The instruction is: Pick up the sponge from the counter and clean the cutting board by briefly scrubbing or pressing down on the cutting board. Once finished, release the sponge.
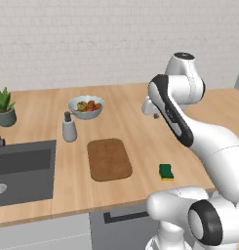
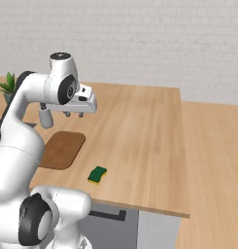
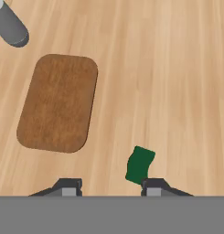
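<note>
The sponge (image 1: 166, 171) (image 2: 97, 174) (image 3: 140, 165), a small dark green block over a yellow layer, lies on the light-wood counter (image 1: 130, 127) (image 2: 135, 131) near its front edge. The dark-brown cutting board (image 1: 109, 159) (image 2: 62, 149) (image 3: 57, 103) lies flat to its left, apart from it. My gripper (image 1: 154, 115) (image 2: 74, 115) (image 3: 111, 185) hangs high above the counter, behind the sponge and pointing down. It is open, its fingertips wide apart with nothing between them. In the hand view the sponge sits just above the right fingertip (image 3: 154, 185).
A grey soap dispenser (image 1: 69, 128) (image 2: 45, 116) (image 3: 10, 25) stands behind the board, with a bowl of fruit (image 1: 86, 106) farther back. The dark sink (image 1: 23, 171) is at the left, near a potted plant (image 1: 4, 106) (image 2: 8, 85). The counter ends at the right (image 2: 181, 146).
</note>
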Robot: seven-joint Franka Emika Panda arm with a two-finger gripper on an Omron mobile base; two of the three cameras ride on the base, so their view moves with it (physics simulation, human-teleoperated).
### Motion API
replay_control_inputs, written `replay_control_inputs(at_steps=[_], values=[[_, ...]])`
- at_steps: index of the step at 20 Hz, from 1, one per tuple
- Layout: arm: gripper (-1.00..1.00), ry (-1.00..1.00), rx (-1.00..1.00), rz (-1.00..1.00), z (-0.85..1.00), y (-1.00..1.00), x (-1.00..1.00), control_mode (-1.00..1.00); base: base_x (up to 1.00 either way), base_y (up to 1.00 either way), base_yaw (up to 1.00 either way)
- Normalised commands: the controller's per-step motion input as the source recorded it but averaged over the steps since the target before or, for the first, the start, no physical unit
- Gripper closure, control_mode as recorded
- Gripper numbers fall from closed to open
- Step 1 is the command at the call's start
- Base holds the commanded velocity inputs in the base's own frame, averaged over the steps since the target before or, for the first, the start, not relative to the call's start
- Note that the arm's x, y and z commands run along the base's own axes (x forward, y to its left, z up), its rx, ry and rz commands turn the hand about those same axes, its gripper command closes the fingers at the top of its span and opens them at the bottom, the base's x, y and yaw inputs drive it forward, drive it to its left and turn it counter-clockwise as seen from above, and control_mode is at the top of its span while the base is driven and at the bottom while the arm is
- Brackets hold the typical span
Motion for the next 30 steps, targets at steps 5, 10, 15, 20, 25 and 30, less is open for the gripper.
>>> replay_control_inputs(at_steps=[5, 10, 15, 20, 25, 30], values=[[-1.0, 0.01, 0.0, 0.0, 0.0, 0.0, 0.01, -1.0, 0.0, 0.0, 0.0], [-1.0, -0.03, -0.01, 0.0, 0.0, 0.0, -0.11, -1.0, 0.0, 0.0, 0.0], [-1.0, -0.02, -0.02, -0.03, -0.28, -0.16, -0.5, -1.0, 0.0, 0.0, 0.0], [-1.0, 0.02, 0.01, -0.2, -0.66, -0.38, -0.59, -1.0, 0.0, 0.0, 0.0], [-1.0, 0.02, 0.0, -0.22, -0.54, -0.14, -0.34, -1.0, 0.0, 0.0, 0.0], [-1.0, 0.1, 0.01, -0.14, -0.61, -0.05, 0.02, -1.0, 0.0, 0.0, 0.0]])
